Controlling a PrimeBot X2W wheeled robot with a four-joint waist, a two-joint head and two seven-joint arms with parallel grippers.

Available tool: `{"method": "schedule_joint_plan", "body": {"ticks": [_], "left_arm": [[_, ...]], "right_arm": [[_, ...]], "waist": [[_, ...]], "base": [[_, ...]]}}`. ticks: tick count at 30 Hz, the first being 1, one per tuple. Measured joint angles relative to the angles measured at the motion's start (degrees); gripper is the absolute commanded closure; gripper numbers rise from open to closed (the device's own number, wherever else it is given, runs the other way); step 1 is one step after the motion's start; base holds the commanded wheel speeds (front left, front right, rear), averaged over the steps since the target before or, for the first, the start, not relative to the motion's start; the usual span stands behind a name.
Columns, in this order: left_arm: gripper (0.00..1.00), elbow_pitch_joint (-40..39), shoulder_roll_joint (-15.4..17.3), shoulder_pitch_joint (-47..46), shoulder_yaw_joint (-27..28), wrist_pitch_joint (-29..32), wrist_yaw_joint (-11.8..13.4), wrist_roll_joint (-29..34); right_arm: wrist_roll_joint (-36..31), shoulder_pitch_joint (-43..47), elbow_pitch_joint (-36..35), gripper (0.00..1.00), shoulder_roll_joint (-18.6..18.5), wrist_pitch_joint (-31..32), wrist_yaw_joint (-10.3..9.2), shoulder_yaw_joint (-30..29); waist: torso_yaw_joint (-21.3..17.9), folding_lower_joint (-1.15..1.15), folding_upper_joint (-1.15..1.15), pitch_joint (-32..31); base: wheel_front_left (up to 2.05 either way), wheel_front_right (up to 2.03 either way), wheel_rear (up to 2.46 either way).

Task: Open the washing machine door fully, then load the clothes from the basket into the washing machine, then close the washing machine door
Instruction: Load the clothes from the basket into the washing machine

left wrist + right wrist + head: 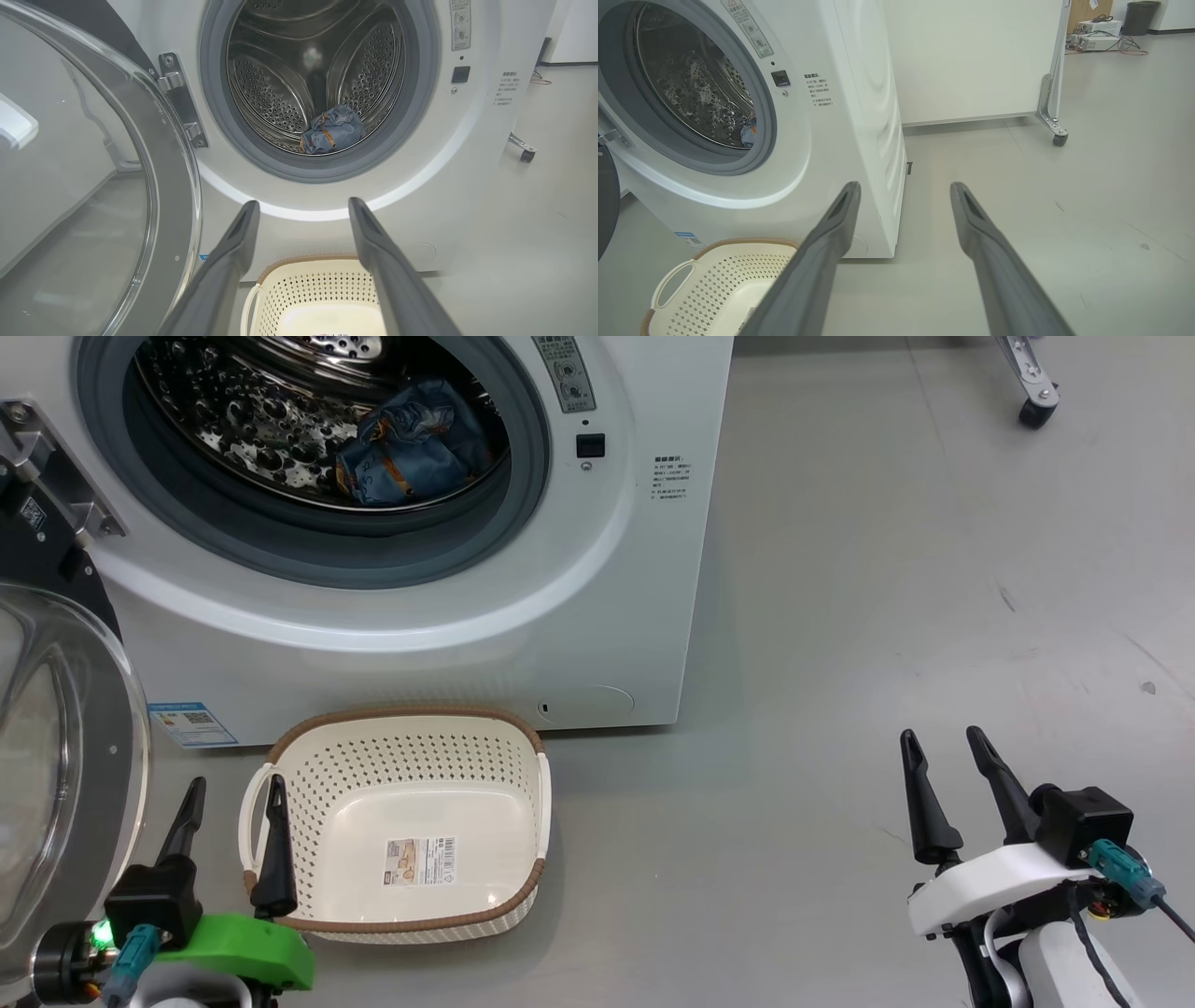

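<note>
The left hand [236, 785] is hovering at the basket [401, 716]'s left handle, fingers spread, pointing forward. The right hand [941, 735] is hovering over the floor [840, 616], fingers likewise spread. The clothes [411, 443] are lying inside the washing machine [607, 616]; the washing machine door [65, 756] is standing open.

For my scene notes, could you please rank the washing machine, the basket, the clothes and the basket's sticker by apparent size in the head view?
1. washing machine
2. basket
3. clothes
4. sticker
The clothes lie farther off, so they look smaller.
</note>
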Motion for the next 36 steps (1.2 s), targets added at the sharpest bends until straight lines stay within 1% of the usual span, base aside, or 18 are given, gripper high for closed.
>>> {"method": "schedule_joint_plan", "body": {"ticks": [17,36], "left_arm": [[0.0,-2.5,-1.1,1.5,0.2,0.0,0.0,0.0],[0.0,-3.5,-1.2,2.2,0.0,0.0,-0.6,-0.1]], "right_arm": [[-0.3,1.2,-1.4,0.0,0.3,0.0,0.0,-0.7],[-1.3,1.2,-1.6,0.0,0.3,0.0,0.0,-0.7]], "waist": [[0.2,0.0,0.0,-0.1],[0.7,0.0,0.0,0.3]], "base": [[0.0,0.0,0.0],[0.0,0.0,0.0]]}}
